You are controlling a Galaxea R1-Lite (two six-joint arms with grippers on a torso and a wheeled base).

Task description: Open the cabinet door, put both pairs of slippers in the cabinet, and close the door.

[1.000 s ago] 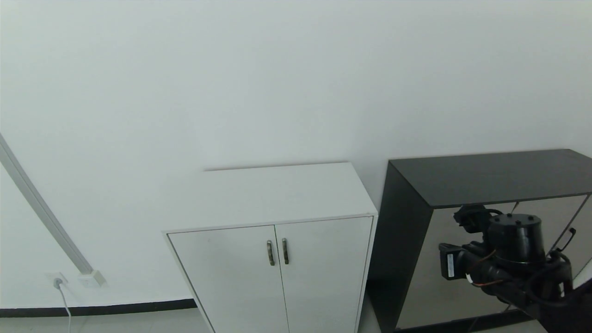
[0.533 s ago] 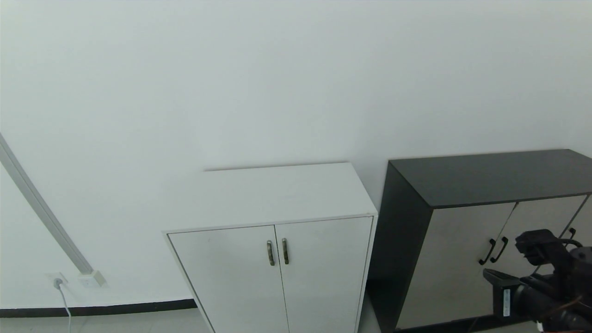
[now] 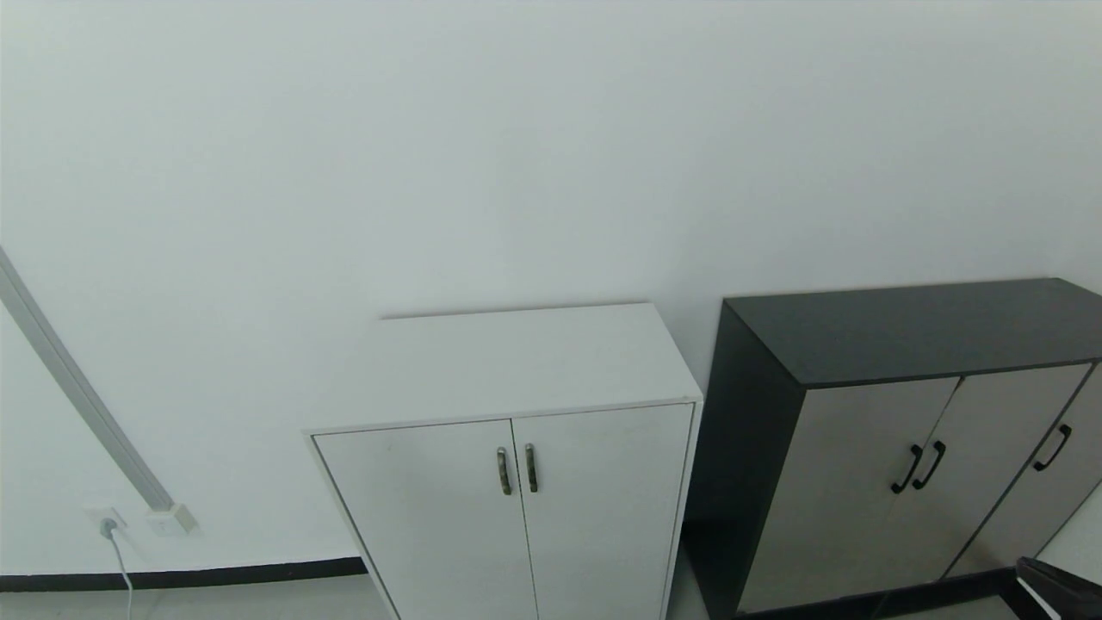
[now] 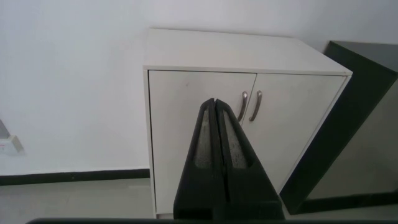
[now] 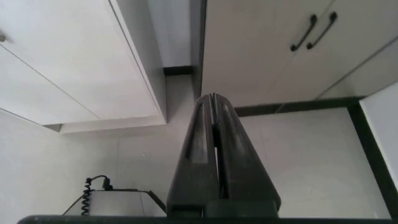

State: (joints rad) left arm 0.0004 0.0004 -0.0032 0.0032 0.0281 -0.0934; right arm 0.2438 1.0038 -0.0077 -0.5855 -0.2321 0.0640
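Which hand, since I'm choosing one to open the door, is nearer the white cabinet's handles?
Probably left. The left hand points at the handles from in front; the right hand hangs low, aimed at the floor before the black cabinet.

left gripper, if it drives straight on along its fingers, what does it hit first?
Probably the left door of the white two-door cabinet, just beside its metal bar handle. The shut left gripper points there with nothing between; depth is unclear.

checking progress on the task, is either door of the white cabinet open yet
No, the white cabinet has both doors shut and flush, with the two handles side by side at the middle seam.
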